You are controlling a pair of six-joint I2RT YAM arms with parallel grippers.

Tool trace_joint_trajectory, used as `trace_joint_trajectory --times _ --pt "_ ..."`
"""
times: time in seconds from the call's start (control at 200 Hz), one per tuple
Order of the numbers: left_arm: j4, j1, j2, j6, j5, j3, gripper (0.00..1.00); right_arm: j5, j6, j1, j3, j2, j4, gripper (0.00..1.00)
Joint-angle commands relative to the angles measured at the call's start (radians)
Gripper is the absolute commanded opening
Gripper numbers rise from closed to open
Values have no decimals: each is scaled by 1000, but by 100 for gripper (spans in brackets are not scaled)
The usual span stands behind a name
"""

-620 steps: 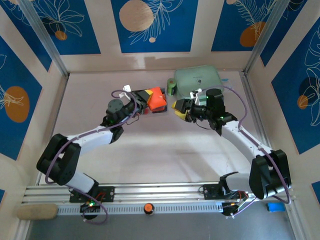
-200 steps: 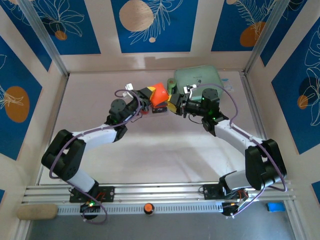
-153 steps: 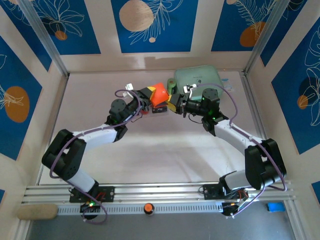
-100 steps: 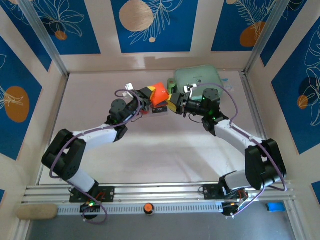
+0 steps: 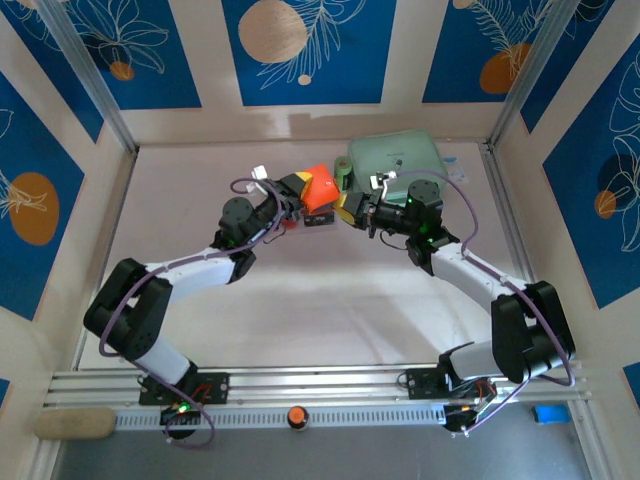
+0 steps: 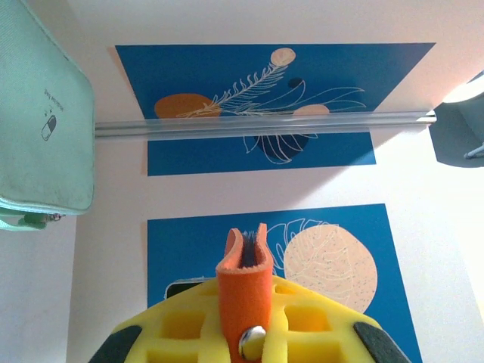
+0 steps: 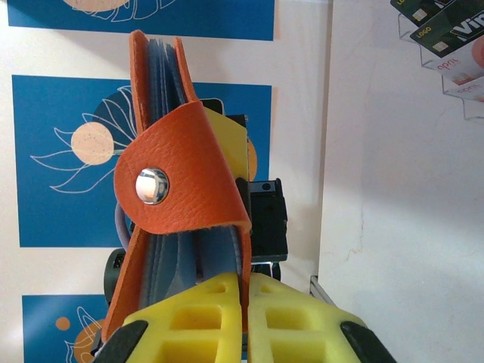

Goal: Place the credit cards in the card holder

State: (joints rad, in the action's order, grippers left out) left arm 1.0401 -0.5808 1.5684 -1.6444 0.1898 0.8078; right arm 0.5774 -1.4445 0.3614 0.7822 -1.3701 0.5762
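Card holder, pale table, blue walls

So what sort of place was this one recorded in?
Probably a lab test cell for robots: a small table boxed in by wall panels with blue leaf posters, and the left arm and right arm bolted to an aluminium rail.
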Motion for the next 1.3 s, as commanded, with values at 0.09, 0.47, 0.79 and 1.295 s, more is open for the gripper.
trace_joint_trajectory --times 0.09,0.47,0.79,1.295 --pt "64 -11 4 -3 8 34 0 12 2 -4 0 8 4 11" --pt "65 -21 13 -3 11 34 0 19 -8 4 61 -33 10 19" --pt "74 -27 31 3 19 19 4 36 1 3 69 -57 28 0" --pt "-546 84 -136 348 175 39 100 4 325 -29 -124 72 -91 0"
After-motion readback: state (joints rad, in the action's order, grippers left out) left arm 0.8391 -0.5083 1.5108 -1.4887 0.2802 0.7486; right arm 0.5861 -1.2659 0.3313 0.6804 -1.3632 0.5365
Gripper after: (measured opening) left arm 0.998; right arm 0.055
